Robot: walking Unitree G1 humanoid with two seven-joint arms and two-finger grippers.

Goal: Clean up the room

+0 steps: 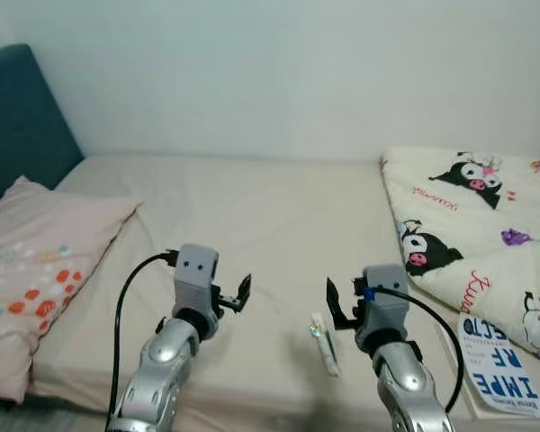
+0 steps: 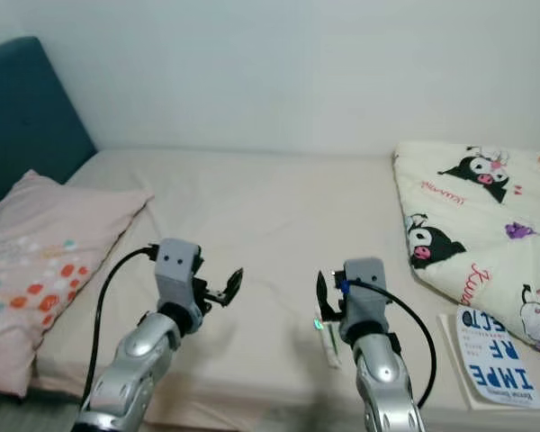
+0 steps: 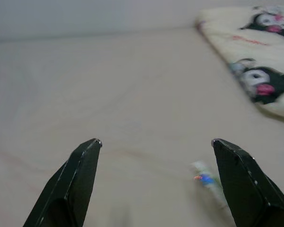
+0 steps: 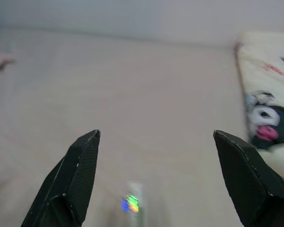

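Note:
A small white tube with a coloured label lies on the beige bed sheet near the front edge. My right gripper hovers open just to the tube's right and well above it; in the right wrist view the tube sits low between the spread fingers. My left gripper is open over bare sheet, well to the left of the tube, which the left wrist view catches near one finger. Neither gripper holds anything.
A pink patterned pillow lies at the left by the teal headboard. A folded cream blanket with cartoon characters covers the bed's right side. A white and blue printed book rests at the front right corner.

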